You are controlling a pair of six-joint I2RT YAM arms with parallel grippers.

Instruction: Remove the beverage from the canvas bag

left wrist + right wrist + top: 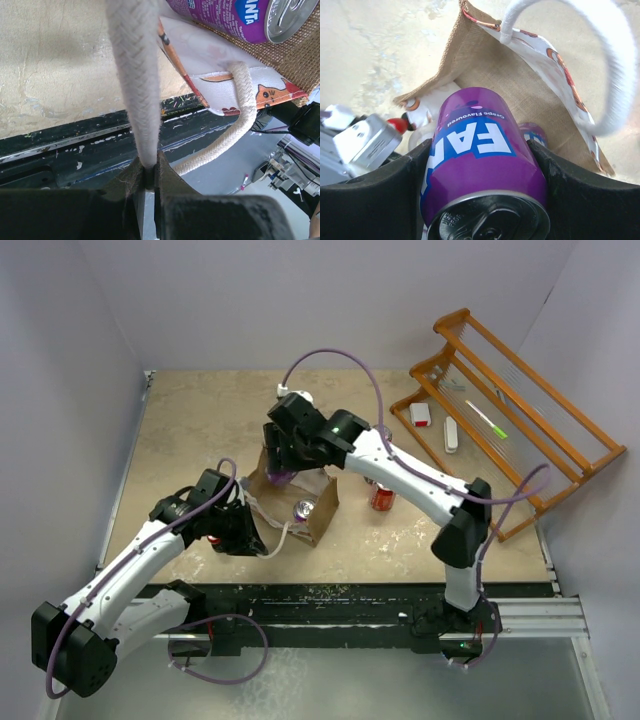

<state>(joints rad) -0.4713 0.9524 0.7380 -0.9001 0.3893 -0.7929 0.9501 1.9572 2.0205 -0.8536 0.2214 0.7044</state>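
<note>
Right hand point(480, 145) clamped on purple can point(487, 175) at canvas bag point(520, 90) mouth; left hand point(148, 172) pinching white handle point(135, 75).

Purple can point(480, 150); tan canvas bag point(520, 85) (red-printed white faces).

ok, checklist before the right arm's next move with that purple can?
1. Right end effector shut on purple can: ok.
2. Left end effector pinching white handle, anchoring canvas bag: ok.
3. Can's bottom clear of bag rim: cannot tell.
4. Other handle apart from the can: ok.
5. Red can standing right of the bag, out of the lift path: ok.
</note>
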